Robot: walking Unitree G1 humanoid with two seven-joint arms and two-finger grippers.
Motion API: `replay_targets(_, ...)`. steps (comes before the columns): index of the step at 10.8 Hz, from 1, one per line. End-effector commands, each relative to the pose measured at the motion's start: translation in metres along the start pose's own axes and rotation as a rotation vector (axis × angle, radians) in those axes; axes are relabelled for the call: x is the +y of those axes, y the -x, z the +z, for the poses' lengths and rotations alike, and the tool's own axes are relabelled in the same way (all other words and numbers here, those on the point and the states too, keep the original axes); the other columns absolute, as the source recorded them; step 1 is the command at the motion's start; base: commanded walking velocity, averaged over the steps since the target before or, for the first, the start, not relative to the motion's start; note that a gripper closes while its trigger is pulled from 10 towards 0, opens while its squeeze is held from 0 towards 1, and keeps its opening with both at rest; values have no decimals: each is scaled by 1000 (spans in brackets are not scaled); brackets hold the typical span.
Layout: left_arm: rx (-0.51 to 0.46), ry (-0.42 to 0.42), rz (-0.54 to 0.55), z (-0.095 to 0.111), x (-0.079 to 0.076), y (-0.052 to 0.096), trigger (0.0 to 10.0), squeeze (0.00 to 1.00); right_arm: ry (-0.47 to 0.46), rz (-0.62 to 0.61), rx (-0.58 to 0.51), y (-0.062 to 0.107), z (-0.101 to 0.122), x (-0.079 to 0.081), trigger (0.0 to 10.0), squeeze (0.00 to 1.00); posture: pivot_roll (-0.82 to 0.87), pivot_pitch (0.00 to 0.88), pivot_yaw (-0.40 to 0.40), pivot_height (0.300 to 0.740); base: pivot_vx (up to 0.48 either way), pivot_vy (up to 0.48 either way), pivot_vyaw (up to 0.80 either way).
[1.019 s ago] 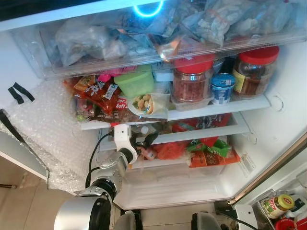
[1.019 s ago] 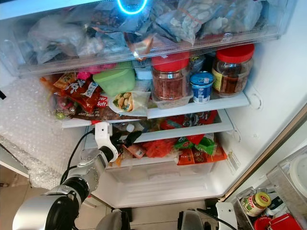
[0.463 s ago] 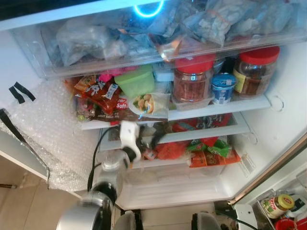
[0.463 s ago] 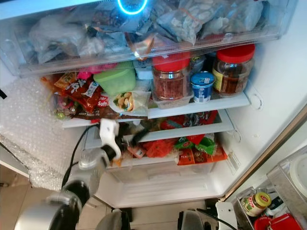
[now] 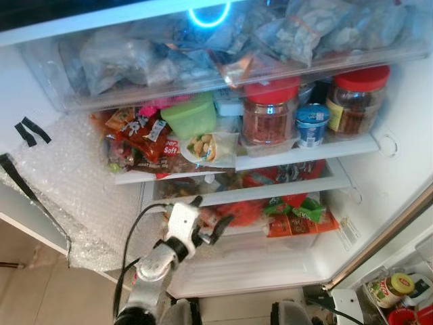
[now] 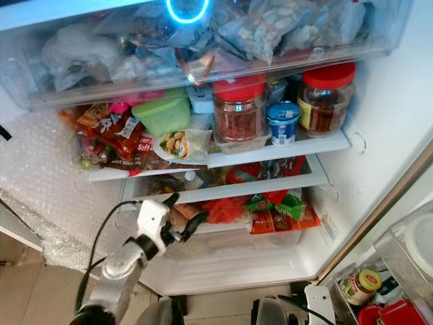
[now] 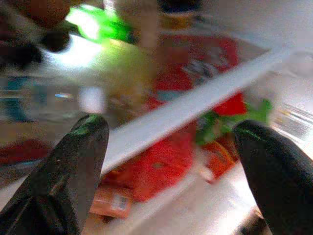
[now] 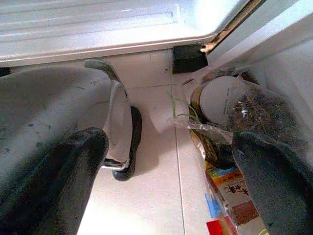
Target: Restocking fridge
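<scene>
The fridge stands open, its white shelves (image 5: 304,152) crammed with food. My left gripper (image 5: 211,211) is open and holds nothing, hovering at the front of the lower shelf, just left of a red snack packet (image 5: 242,211). In the left wrist view the open gripper (image 7: 170,125) faces that red packet (image 7: 161,164) and the white shelf edge (image 7: 195,103). My right gripper (image 8: 171,139) hangs open low down, pointing at the tiled floor (image 8: 151,186).
Two red-lidded jars (image 5: 270,112) (image 5: 355,98), a blue cup (image 5: 313,123) and a green tub (image 5: 191,115) fill the upper shelf. Bagged food packs the clear top drawer (image 5: 203,47). Bubble wrap (image 5: 67,183) hangs at the left. The door bin (image 5: 392,288) at lower right holds jars.
My left gripper has drawn back from the middle shelf, still with nothing in it. The fridge contents have not moved.
</scene>
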State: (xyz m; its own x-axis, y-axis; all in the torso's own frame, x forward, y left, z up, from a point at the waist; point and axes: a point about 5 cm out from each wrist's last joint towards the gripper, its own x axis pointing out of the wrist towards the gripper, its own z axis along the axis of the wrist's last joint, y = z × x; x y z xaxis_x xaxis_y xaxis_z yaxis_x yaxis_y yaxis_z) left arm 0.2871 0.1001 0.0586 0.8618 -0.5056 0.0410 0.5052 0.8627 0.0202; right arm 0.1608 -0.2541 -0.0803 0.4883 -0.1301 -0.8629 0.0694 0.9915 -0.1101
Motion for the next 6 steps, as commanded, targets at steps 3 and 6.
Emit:
replay_targets(3,98,44,259,-18,39,25,10000,0,21,40,11,-1,-1,7,10000,0,-109,61,89,660,0,0,0)
replay_targets(6,192,25,321,-35,43,36,10000,0,46,34,11,0,1,-1,10000,0,-113,56,61,660,0,0,0)
